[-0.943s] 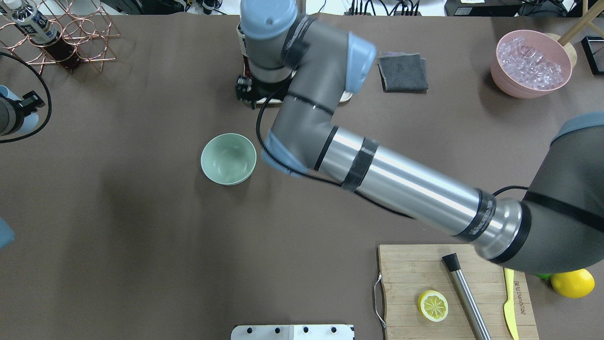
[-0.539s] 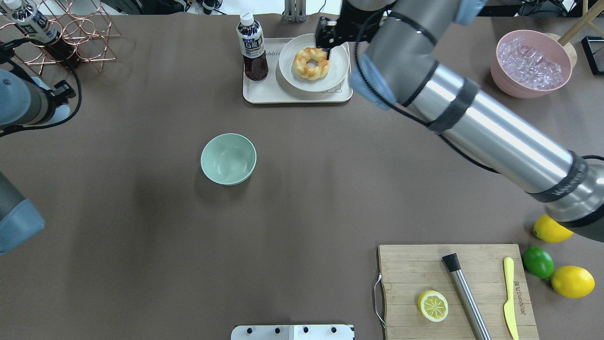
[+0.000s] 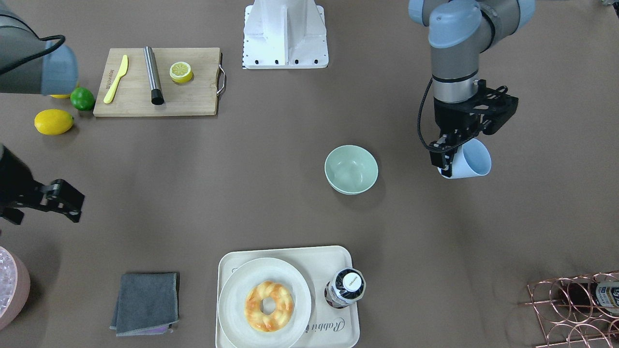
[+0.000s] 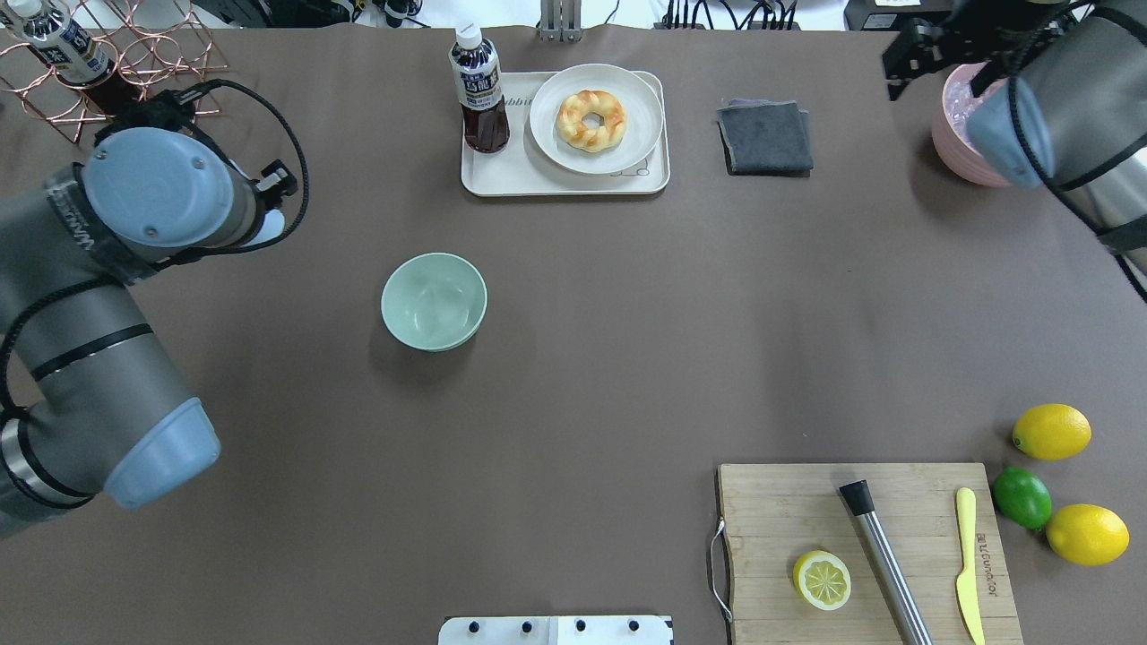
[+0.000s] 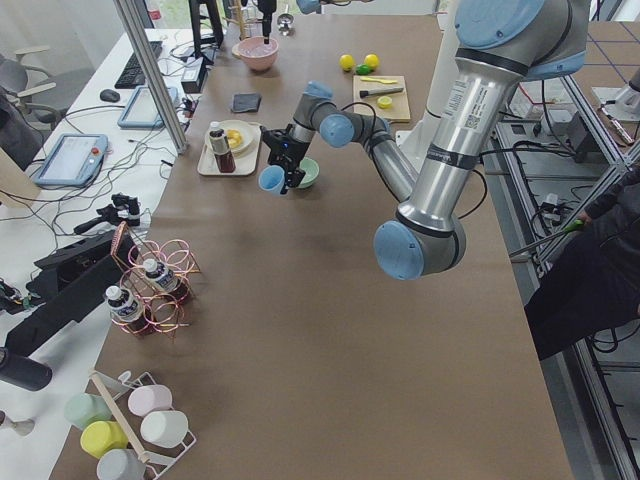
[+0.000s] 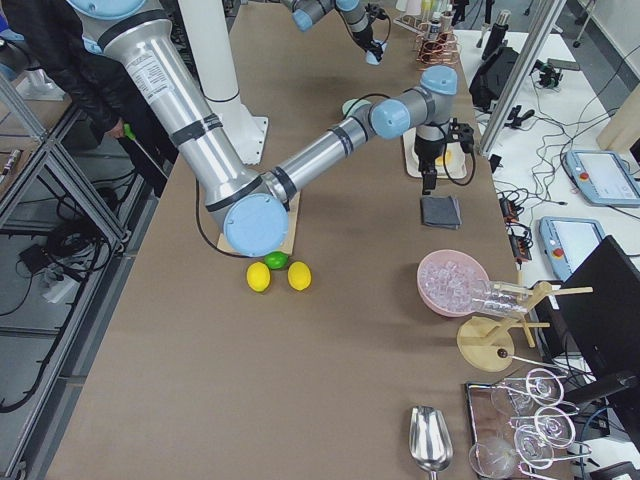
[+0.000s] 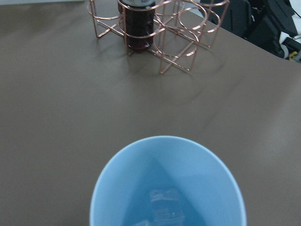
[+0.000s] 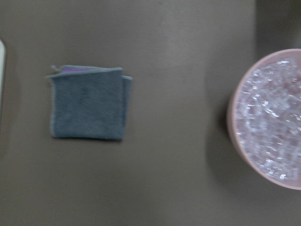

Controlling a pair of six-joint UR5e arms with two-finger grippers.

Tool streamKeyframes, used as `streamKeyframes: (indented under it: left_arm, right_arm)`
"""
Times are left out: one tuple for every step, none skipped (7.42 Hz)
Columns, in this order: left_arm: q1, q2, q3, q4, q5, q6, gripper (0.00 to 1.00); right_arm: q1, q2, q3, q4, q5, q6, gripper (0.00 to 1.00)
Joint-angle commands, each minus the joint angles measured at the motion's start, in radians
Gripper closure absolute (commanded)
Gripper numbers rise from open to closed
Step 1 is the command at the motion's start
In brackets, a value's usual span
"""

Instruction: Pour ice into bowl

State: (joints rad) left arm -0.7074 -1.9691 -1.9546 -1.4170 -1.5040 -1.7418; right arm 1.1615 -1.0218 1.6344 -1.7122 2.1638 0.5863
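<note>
The pale mint-green bowl (image 3: 351, 169) (image 4: 434, 301) stands upright mid-table, and no ice shows in it. My left gripper (image 3: 449, 157) is shut on a light blue cup (image 3: 466, 162), held tilted beside the bowl and apart from it, on my left. The left wrist view shows a few clear ice cubes (image 7: 164, 207) at the bottom of the cup (image 7: 167, 183). My right gripper (image 3: 65, 203) (image 4: 932, 49) looks open and empty by the large pink tub (image 8: 268, 117) (image 3: 12, 290) full of ice.
A tray (image 4: 502, 179) with a doughnut plate and a bottle sits at the far edge. A grey cloth (image 4: 764, 136) lies beside it. A cutting board (image 4: 780, 511) with a lemon half, muddler and knife is near right. A copper rack (image 4: 134, 63) stands far left.
My right arm has swung from over the table's middle and the tray out to the pink tub. My left arm has come in from the left towards the bowl. The bowl has not moved.
</note>
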Motion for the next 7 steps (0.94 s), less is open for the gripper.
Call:
streamKeyframes:
  left_arm:
    - [0.110,-0.137,0.010,0.024,0.005,-0.099,0.48]
    - [0.143,-0.183,0.031,0.021,0.005,-0.129,0.48]
    - [0.157,-0.216,0.058,0.015,0.005,-0.159,0.48]
    - [0.157,-0.229,0.103,-0.037,0.005,-0.166,0.48]
    - [0.155,-0.228,0.152,-0.142,0.005,-0.170,0.48]
    - [0.155,-0.220,0.164,-0.214,0.002,-0.208,0.48]
    - [0.160,-0.226,0.187,-0.270,0.002,-0.232,0.48]
  right_arm:
    - [0.153,-0.199,-0.028,0.075,0.089,-0.256,0.01]
    - [0.188,-0.266,-0.053,0.139,0.131,-0.323,0.01]
    - [0.222,-0.332,-0.073,0.226,0.172,-0.341,0.01]
    - [0.265,-0.346,-0.123,0.249,0.210,-0.426,0.01]
    - [0.295,-0.356,-0.163,0.249,0.234,-0.477,0.01]
    - [0.313,-0.371,-0.198,0.278,0.246,-0.499,0.01]
    - [0.325,-0.374,-0.229,0.311,0.248,-0.500,0.01]
